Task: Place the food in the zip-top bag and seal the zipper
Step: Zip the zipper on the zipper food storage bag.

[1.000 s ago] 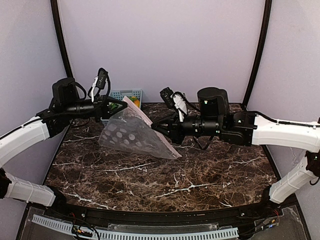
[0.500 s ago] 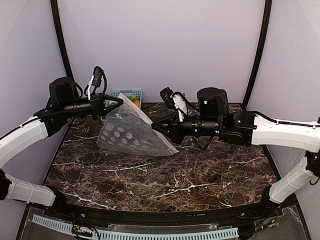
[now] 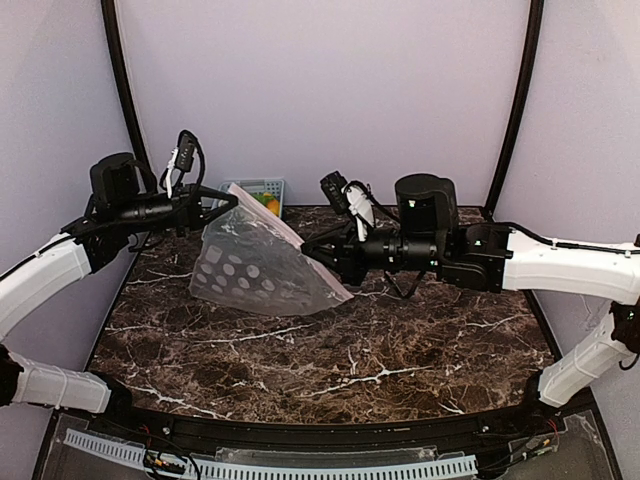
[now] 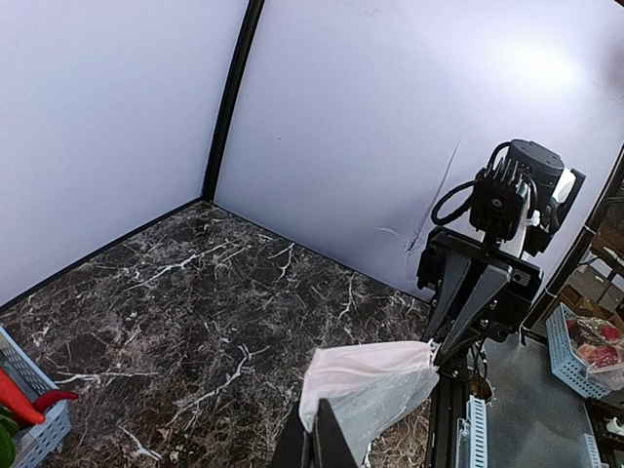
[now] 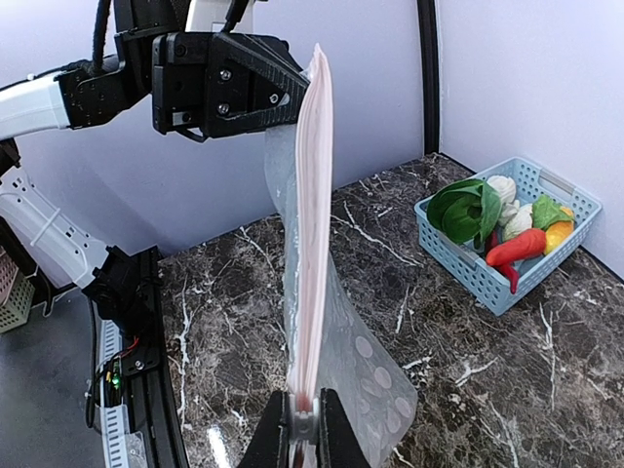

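Note:
The clear dotted zip-top bag [image 3: 250, 270] hangs above the table, stretched between both arms. Its pinkish zipper [image 3: 268, 215] runs taut from my left gripper [image 3: 232, 197], shut on the far end, to my right gripper [image 3: 305, 250], shut on the near end. In the right wrist view the zipper [image 5: 312, 214] stands edge-on, rising from the shut right gripper [image 5: 304, 414]. In the left wrist view the left gripper [image 4: 312, 429] pinches a bag corner [image 4: 375, 385]. The food lies in the basket: a green leafy piece [image 5: 463, 210], a red one [image 5: 517, 247], a white one [image 5: 502, 185] and a yellow one [image 5: 558, 232].
The light-blue lattice basket [image 3: 250, 187] stands at the back of the table against the wall, behind the bag. Its rim [image 5: 487, 283] also shows in the right wrist view. Black frame posts rise at both back corners. The dark marble table [image 3: 350, 350] lies below the bag.
The left gripper has drawn left and slightly up with its end of the zipper. The bag has shifted left with it, and the right arm has barely moved.

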You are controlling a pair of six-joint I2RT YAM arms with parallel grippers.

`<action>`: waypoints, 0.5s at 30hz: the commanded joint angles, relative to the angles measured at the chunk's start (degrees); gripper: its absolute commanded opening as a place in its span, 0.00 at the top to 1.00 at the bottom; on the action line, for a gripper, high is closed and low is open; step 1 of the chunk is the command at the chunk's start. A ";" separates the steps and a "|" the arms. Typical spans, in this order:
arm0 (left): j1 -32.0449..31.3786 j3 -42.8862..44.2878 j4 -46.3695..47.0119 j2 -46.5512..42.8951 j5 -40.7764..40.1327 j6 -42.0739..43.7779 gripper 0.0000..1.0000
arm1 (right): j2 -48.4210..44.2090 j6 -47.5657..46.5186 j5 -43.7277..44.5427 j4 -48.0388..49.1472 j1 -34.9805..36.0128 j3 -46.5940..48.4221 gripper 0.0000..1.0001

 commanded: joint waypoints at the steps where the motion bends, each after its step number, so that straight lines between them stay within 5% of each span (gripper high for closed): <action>1: 4.84 -0.07 3.43 -2.57 -7.14 -0.34 0.99 | 0.33 0.34 -1.75 -8.49 0.32 -1.61 0.98; 15: 5.51 -1.48 10.18 -0.66 1.34 -4.01 0.99 | 2.69 1.07 -6.28 -9.72 0.36 0.47 0.97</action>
